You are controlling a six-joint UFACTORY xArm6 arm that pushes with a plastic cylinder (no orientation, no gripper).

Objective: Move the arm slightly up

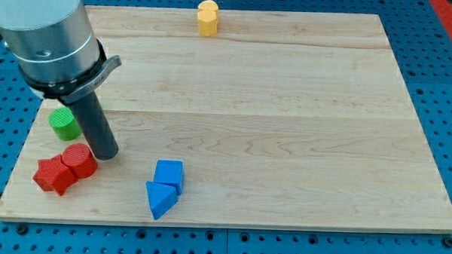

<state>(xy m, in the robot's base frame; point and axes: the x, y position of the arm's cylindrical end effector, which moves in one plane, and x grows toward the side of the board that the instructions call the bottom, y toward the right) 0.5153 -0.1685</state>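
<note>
My tip (104,154) rests on the wooden bench (286,129) at the view's lower left; there is no hand. It sits just right of a red cylinder (79,161), with a red star block (52,174) touching that cylinder. A green cylinder (63,124) lies just above-left. A blue cube (168,174) and blue wedge (160,198) touch nearby; a yellow block (207,18) stands far off at top.

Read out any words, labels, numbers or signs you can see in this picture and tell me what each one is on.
None: no readable text, number or sign shows anywhere.
The wooden board is bare wood grain.
The yellow block, green cylinder, red cylinder, red star-shaped block, blue cube and blue triangular block are unmarked.
The grey arm housing and my tip carry no label.
</note>
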